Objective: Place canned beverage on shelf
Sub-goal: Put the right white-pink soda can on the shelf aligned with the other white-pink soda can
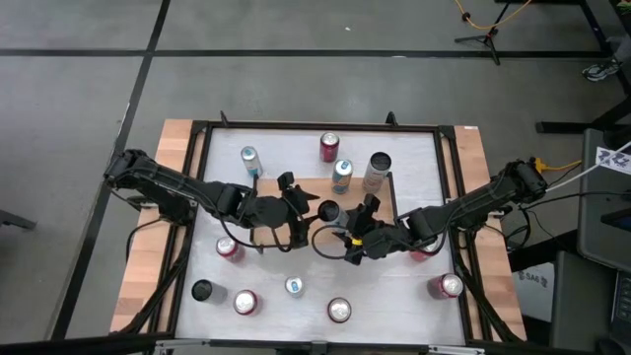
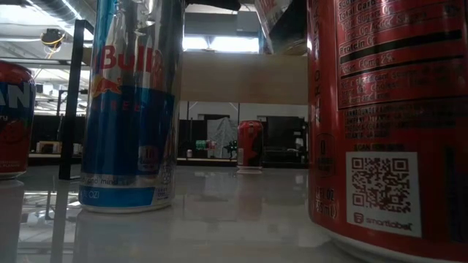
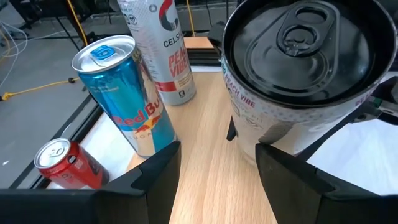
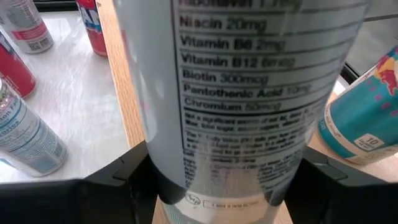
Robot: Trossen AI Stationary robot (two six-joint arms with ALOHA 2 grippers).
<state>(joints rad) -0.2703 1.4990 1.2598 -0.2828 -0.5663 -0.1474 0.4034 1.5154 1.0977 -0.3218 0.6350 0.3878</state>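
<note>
Cans are counted: three on the shelf (image 1: 311, 187), nine on the white tabletop (image 1: 414, 158). The white, black-lidded can (image 1: 328, 210) at the shelf's near edge is grasped by the right gripper (image 1: 357, 234); the left gripper (image 1: 299, 207) is released beside it.

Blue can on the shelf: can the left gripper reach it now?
Probably yes. The left gripper is open and empty, the blue can stands just ahead with nothing between; the white can in the right gripper is aside.
</note>
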